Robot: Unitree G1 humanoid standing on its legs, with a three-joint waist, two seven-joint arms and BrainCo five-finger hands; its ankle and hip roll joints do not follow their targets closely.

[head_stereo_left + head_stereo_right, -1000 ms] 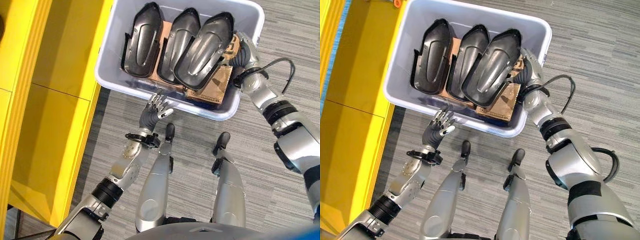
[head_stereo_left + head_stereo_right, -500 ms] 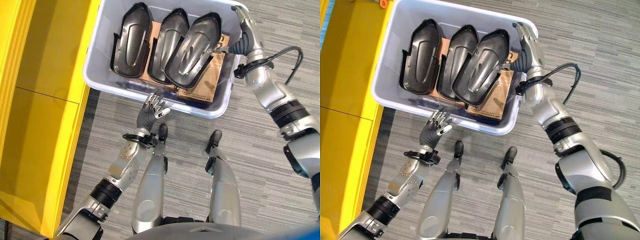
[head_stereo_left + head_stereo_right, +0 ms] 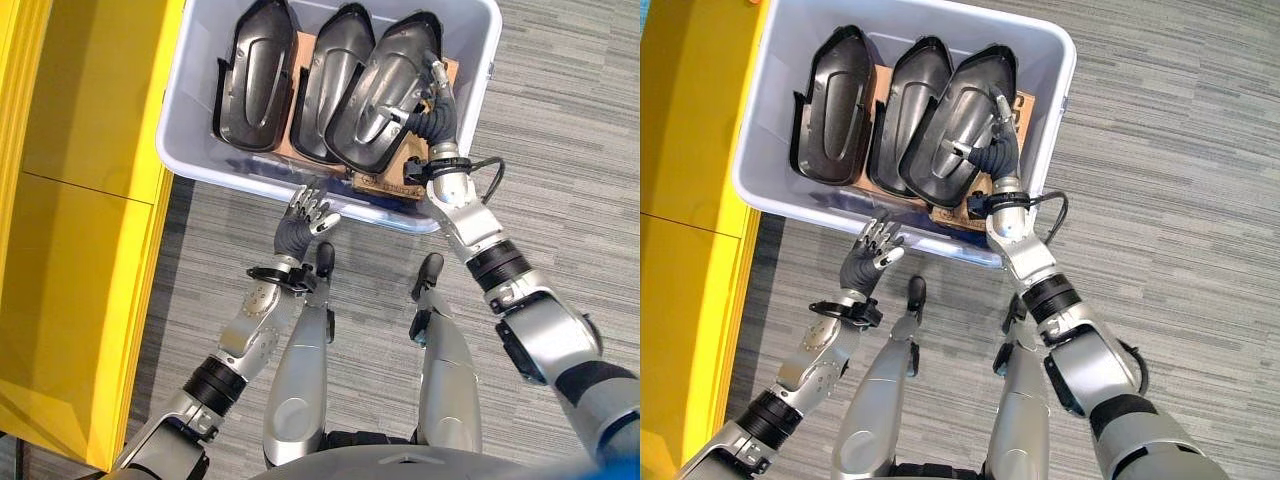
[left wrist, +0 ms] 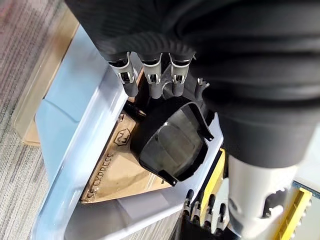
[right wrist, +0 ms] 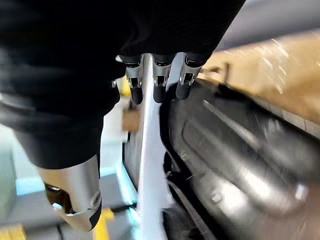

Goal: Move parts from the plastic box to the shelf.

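Beside the tall yellow shelf [image 3: 90,200], the pale grey plastic box [image 3: 190,150] holds three black moulded parts [image 3: 385,90]. The right hand [image 3: 435,105] rests open-fingered on the rightmost part; a shallow grip could slip. The left hand [image 3: 303,215] hovers open outside the box.

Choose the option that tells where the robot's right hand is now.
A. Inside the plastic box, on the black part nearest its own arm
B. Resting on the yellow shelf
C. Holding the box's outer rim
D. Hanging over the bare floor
A: the right hand reaches into the plastic box and lies on the rightmost black part.
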